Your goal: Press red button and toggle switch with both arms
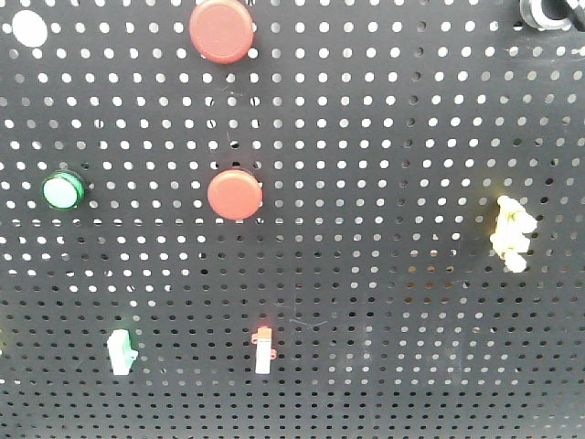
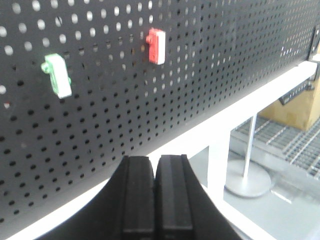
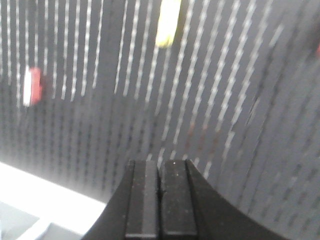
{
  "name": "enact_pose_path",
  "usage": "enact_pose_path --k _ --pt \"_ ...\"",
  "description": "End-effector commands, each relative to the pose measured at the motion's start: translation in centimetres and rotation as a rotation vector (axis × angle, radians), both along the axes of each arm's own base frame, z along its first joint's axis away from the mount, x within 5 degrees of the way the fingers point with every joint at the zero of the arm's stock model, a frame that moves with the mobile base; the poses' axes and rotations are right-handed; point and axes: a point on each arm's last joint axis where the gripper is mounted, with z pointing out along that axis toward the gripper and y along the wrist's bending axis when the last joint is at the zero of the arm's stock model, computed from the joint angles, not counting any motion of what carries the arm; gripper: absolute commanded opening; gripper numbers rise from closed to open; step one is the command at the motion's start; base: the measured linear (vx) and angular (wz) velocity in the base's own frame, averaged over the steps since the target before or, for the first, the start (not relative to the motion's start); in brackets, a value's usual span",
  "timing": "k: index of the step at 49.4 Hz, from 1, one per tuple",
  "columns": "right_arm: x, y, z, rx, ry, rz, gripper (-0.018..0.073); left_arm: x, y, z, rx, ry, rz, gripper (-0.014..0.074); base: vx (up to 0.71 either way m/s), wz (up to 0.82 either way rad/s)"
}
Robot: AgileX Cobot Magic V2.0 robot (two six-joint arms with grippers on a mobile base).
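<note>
So the whole scene is basically a black pegboard (image 1: pixel 384 183) with a bunch of controls stuck on it, and I'll use the lower red button (image 1: pixel 235 195) near the middle of the front view as my reference. Straight above it, at the top edge of that view, sits a second, slightly bigger red button (image 1: pixel 221 30). Off to its left at about the same height is a green round button (image 1: pixel 63 191) with a pale face, and way up in the top left corner there's a white round cap (image 1: pixel 29 28). Below the reference button and a touch to the right hangs the red toggle switch (image 1: pixel 264 348), a small red-and-white piece, and to the left of that one is a green toggle switch (image 1: pixel 121 352). Far to the right of the reference button is a yellowish knobby part (image 1: pixel 512 234), too washed out to say what it is exactly. Neither arm shows up in the front view. The left gripper (image 2: pixel 155 200) appears in its own wrist view with the two black fingers pressed flat together, nothing between them, sitting below the board's white bottom rail (image 2: pixel 200 140) and well apart from both switches. The right gripper (image 3: pixel 160 200) has its fingers squeezed together the same way and empty, but that view is badly motion-blurred, so the board is just streaks with a red blob at left and a yellow one up top.
</note>
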Motion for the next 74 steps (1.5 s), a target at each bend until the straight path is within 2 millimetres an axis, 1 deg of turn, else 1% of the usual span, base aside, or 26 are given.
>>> enact_pose_path --k 1,7,18,21,25,29,31,34,37,38,40,43,47,74 --pt "0.2 -0.1 0.8 0.022 -0.051 -0.024 -0.0003 0.1 -0.1 1.6 -0.069 -0.063 -0.001 0.0002 0.0 0.0" --pt "0.3 -0.1 0.4 0.018 -0.032 -0.021 -0.0003 0.1 -0.1 1.5 -0.065 -0.059 -0.001 0.0002 0.0 0.0" --pt "0.3 -0.1 0.3 0.016 -0.025 -0.018 -0.0003 0.1 -0.1 1.5 -0.065 -0.059 -0.001 0.0002 0.0 0.0" --pt "0.3 -0.1 0.3 0.016 -0.025 -0.018 -0.0003 0.1 -0.1 1.1 -0.058 -0.059 0.0 0.0002 0.0 0.0" --pt "0.3 -0.1 0.3 0.016 -0.025 -0.018 -0.0003 0.4 0.1 0.4 -0.006 -0.108 0.039 0.0002 0.0 0.0" --pt "0.3 -0.1 0.3 0.016 -0.025 -0.018 -0.0003 0.8 0.7 -1.2 -0.007 -0.112 0.117 0.0002 0.0 0.01" --pt "0.3 -0.1 0.3 0.016 -0.025 -0.018 -0.0003 0.8 1.0 -1.8 -0.03 -0.129 0.157 0.0002 0.0 0.01" --pt "0.3 -0.1 0.3 0.016 -0.025 -0.018 -0.0003 0.8 1.6 -3.3 -0.063 -0.154 0.215 0.0002 0.0 0.0" --pt "0.3 -0.1 0.3 0.016 -0.025 -0.018 -0.0003 0.5 2.1 -4.3 -0.102 -0.192 0.266 0.0002 0.0 0.0" --pt "0.3 -0.1 0.3 0.016 -0.025 -0.018 -0.0003 -0.1 3.0 -6.9 -0.124 -0.247 0.355 0.0002 0.0 0.0" --pt "0.3 -0.1 0.3 0.016 -0.025 -0.018 -0.0003 -0.2 3.2 -7.3 -0.128 -0.258 0.372 0.0002 0.0 0.0" --pt "0.3 -0.1 0.3 0.016 -0.025 -0.018 -0.0003 -0.5 3.4 -7.4 -0.112 -0.253 0.392 0.0002 0.0 0.0" --pt "0.3 -0.1 0.3 0.016 -0.025 -0.018 -0.0003 -0.8 3.6 -7.2 -0.126 -0.302 0.405 0.0002 0.0 0.0" --pt "0.3 -0.1 0.3 0.016 -0.025 -0.018 -0.0003 -0.8 3.6 -7.1 -0.136 -0.305 0.405 0.0002 0.0 0.0"
